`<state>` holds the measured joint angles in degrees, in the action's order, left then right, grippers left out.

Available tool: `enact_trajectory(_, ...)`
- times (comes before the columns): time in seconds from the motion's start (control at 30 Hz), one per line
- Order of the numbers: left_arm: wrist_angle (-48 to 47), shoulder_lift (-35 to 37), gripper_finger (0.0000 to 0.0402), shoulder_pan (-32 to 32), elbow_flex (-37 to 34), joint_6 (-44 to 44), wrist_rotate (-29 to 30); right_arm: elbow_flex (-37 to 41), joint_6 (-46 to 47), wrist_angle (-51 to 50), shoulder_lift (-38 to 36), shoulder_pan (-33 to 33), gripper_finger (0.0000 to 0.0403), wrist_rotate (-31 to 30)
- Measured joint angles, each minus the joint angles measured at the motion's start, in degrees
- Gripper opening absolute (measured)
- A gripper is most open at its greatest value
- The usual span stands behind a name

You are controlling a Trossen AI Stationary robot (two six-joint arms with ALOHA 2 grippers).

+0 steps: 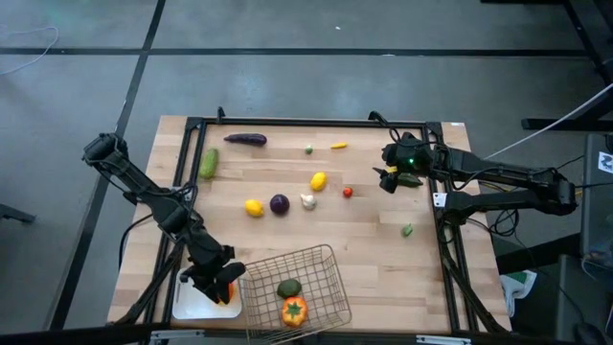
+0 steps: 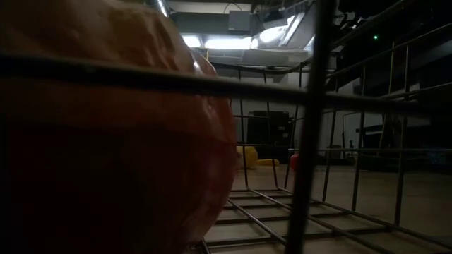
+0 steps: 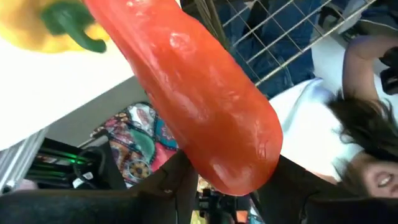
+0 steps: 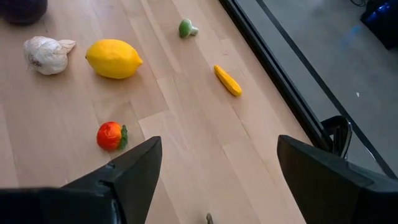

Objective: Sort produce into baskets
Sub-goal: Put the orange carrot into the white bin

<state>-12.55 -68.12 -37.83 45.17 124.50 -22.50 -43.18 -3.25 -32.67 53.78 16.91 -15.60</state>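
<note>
My left gripper [image 1: 220,285] is at the table's near left, over the white tray [image 1: 196,307], shut on a long red-orange pepper [image 3: 199,93]. A yellow pepper [image 3: 43,25] lies in the tray. The wire basket [image 1: 321,264] next to the tray holds a green piece [image 1: 289,287] and an orange pepper [image 1: 294,310]. My right gripper [image 1: 391,178] is open and empty above the table's far right. Below it lie a lemon [image 4: 113,58], garlic [image 4: 45,53], a small red piece [image 4: 111,135], a small yellow piece [image 4: 227,80] and a small green piece [image 4: 186,27]. My left gripper pinches one end of the red-orange pepper [image 3: 245,171] between its two fingers [image 3: 168,186]. The pepper runs on forward from the fingers, over the white tray. Whether its far end rests on the tray, I cannot tell.
On the table also lie an eggplant [image 1: 245,139], a cucumber [image 1: 208,162], a second lemon [image 1: 253,207], a purple onion [image 1: 279,203] and a small green piece [image 1: 407,230]. A black frame [image 1: 316,122] edges the table. A person [image 3: 360,124] shows beyond the near edge.
</note>
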Motion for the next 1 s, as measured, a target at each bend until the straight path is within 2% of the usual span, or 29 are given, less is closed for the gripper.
enact_trajectory(0.5, -1.74, -0.31, 0.0139, -0.45, 0.0, -1.55, 0.02, 0.0, -0.01, 0.0, 0.0, 0.0, 0.0314, 0.23)
enact_trajectory(0.8, 5.19, -4.77, 0.0139, -0.67, 0.0, -1.93, -0.03, 0.0, -0.01, -0.02, 0.0, 0.0, 0.0314, 0.25)
enact_trajectory(1.0, 3.26, -6.25, 0.0139, -0.67, -0.04, -2.53, -0.81, 0.0, -0.01, 0.0, 0.0, 0.0, 0.0314, 0.25)
